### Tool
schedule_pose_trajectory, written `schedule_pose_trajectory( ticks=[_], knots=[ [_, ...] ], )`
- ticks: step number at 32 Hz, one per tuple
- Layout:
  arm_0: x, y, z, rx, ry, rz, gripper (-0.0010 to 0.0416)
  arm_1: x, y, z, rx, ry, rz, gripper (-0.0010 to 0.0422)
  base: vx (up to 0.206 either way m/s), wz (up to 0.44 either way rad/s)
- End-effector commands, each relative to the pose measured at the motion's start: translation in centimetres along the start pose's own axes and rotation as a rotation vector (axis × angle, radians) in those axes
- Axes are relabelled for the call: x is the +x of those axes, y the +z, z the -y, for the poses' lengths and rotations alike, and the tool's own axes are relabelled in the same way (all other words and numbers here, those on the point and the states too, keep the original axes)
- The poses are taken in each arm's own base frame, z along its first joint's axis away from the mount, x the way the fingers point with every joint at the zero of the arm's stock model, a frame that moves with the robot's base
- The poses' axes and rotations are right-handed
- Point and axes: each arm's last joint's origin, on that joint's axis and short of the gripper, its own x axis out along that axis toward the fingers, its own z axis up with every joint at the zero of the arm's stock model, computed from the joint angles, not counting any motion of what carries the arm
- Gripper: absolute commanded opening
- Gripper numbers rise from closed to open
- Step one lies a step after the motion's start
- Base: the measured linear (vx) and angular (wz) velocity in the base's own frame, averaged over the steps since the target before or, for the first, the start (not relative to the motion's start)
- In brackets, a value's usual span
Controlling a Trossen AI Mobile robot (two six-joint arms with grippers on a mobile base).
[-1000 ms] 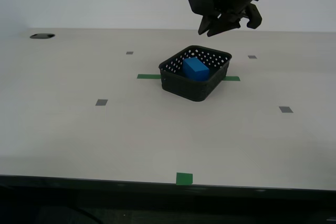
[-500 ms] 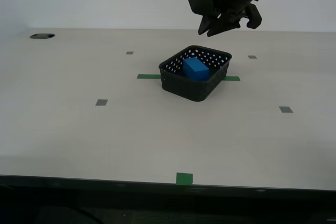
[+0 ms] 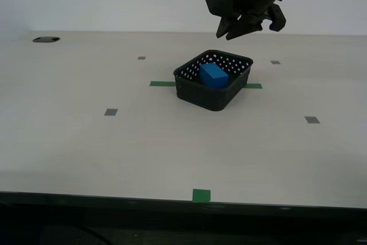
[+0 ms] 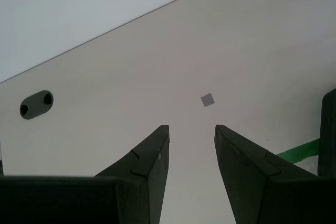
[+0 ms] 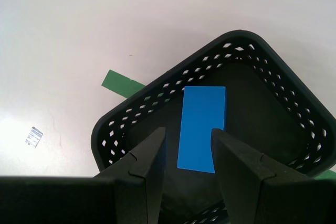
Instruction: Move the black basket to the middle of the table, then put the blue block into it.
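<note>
The black basket (image 3: 212, 98) stands near the middle of the pale table (image 3: 114, 153), over a green tape strip. The blue block (image 3: 213, 75) lies inside it. My first gripper (image 3: 238, 31) hangs above the basket's far side, open and empty. In the first wrist view the gripper (image 5: 189, 135) looks straight down at the blue block (image 5: 203, 114) in the basket (image 5: 157, 95), with clear space between them. My second gripper (image 4: 191, 129) is open and empty over bare table; it does not show in the exterior view.
A dark cable hole (image 3: 46, 39) is at the table's far corner on the exterior view's left, and shows in the second wrist view (image 4: 35, 103). Grey tape squares (image 3: 110, 112) (image 3: 312, 120) and a green tape piece (image 3: 200, 195) at the front edge mark the table.
</note>
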Motion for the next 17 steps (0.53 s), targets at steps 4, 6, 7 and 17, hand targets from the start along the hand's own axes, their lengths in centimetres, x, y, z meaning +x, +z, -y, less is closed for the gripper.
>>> schedule_pose_trajectory(
  ticks=[4,6,7,17],
  knots=[
    [-0.04,0.05,-0.03,0.001,0.000,0.003,0.0115,-0.07,-0.01,-0.01,0.005,0.001,0.000,0.0114,0.000,0.000],
    [-0.04,0.05,-0.03,0.001,0.000,0.003,0.0115,-0.07,-0.01,-0.01,0.005,0.001,0.000,0.0114,0.000,0.000],
    [-0.04,0.05,-0.03,0.001,0.000,0.003,0.0115,-0.07,-0.01,-0.01,0.005,0.001,0.000,0.0114,0.000,0.000],
    [-0.04,0.05,-0.03,0.001,0.000,0.003,0.0115,-0.07,-0.01,-0.01,0.005,0.001,0.000,0.0114,0.000,0.000]
  ],
)
